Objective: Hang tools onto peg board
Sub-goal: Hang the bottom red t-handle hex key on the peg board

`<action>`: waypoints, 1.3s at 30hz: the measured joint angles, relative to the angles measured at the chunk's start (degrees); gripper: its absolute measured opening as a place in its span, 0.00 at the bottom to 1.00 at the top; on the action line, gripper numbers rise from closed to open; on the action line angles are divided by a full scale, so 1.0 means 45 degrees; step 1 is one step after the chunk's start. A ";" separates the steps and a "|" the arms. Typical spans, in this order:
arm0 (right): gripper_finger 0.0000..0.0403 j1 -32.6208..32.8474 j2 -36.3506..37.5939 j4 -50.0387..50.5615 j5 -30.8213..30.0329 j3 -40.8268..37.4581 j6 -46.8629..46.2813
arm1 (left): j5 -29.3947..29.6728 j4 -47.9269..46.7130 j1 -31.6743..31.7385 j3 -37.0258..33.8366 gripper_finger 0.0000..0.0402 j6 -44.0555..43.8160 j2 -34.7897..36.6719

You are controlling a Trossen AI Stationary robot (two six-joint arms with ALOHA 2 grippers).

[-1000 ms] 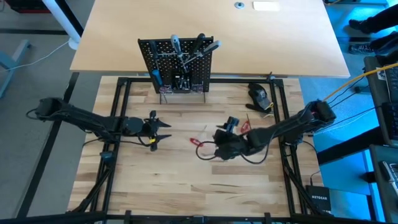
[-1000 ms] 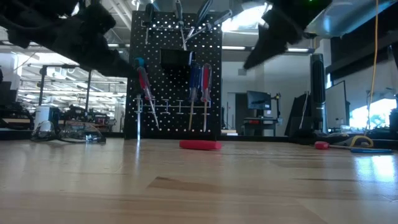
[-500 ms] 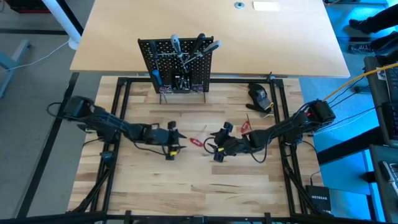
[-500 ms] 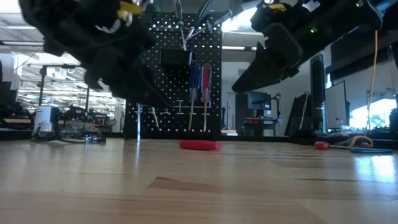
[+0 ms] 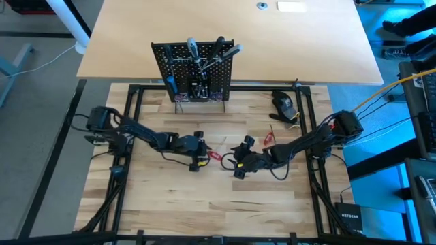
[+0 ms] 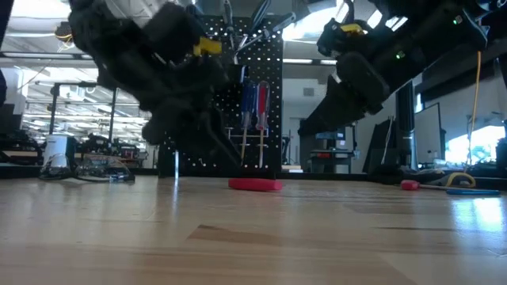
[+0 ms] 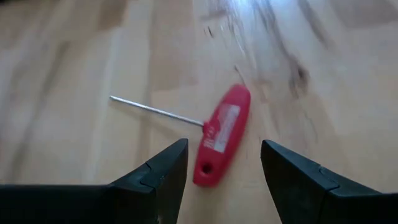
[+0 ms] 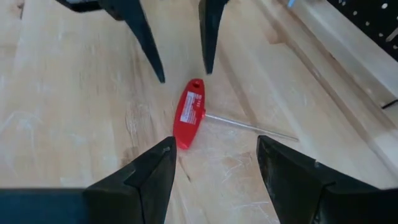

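A red T-handled key (image 7: 222, 134) with a thin silver shaft (image 7: 155, 111) lies flat on the wooden table (image 5: 170, 197), mid-table. My left gripper (image 7: 224, 150) hovers open over one end of its handle, one finger on either side. My right gripper (image 8: 217, 152) is open too; it faces the key (image 8: 189, 112) from the opposite side, a little farther back. I see neither gripper touching the key. The black peg board (image 5: 197, 71) stands upright at the table's far edge, with blue- and red-handled screwdrivers (image 6: 253, 103) hanging on it.
Another small red tool (image 5: 269, 138) lies to the right of my right gripper. A dark rounded lump (image 5: 285, 103) sits at the far right. The black frame rails (image 5: 133, 116) run along the table's sides. Bare wood lies toward the near edge.
My left gripper has travelled toward the table's right edge and down, and now straddles the red key's handle. My right gripper has sunk and tipped up, closer to level. The key has stayed where it was.
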State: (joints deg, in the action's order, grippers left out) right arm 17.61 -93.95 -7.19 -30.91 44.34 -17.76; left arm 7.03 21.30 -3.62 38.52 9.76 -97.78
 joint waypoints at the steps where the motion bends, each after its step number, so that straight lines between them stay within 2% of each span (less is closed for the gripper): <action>1: 0.56 0.0000 -0.0067 -0.0019 0.0000 0.0000 0.0000 | -0.0140 0.0228 0.0070 -0.0013 0.48 0.0000 -0.0260; 7: 0.56 0.0000 -0.0205 -0.0095 -0.0005 0.0005 0.0005 | -0.1075 0.1953 0.0375 -0.0009 0.48 -0.0032 -0.1605; 14: 0.56 0.0000 -0.0205 -0.0052 -0.0005 0.0005 0.0005 | -0.2198 0.2248 0.0798 0.0269 0.48 -0.0685 -0.2361; 18: 0.56 0.0000 -0.0205 -0.0036 -0.0010 0.0005 0.0010 | -0.2393 0.2232 0.0826 0.0272 0.43 -0.0778 -0.2371; 28: 0.56 0.0000 -0.0205 -0.0065 -0.0010 0.0005 0.0029 | -0.2439 0.2112 0.0777 0.0267 0.22 -0.0714 -0.2383; 34: 0.56 0.0000 -0.0205 -0.0051 0.0002 0.0010 0.0046 | -0.2367 0.1541 0.0628 0.0237 0.22 -0.0854 -0.1817; 39: 0.56 0.0162 -0.0175 -0.0012 0.0423 0.0104 0.0386 | -0.2381 0.0420 0.0331 0.0228 0.23 -0.1554 -0.0717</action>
State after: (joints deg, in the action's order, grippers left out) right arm 18.33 -94.73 -7.25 -29.01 44.80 -16.02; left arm -3.68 23.19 -2.13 39.55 2.76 -101.00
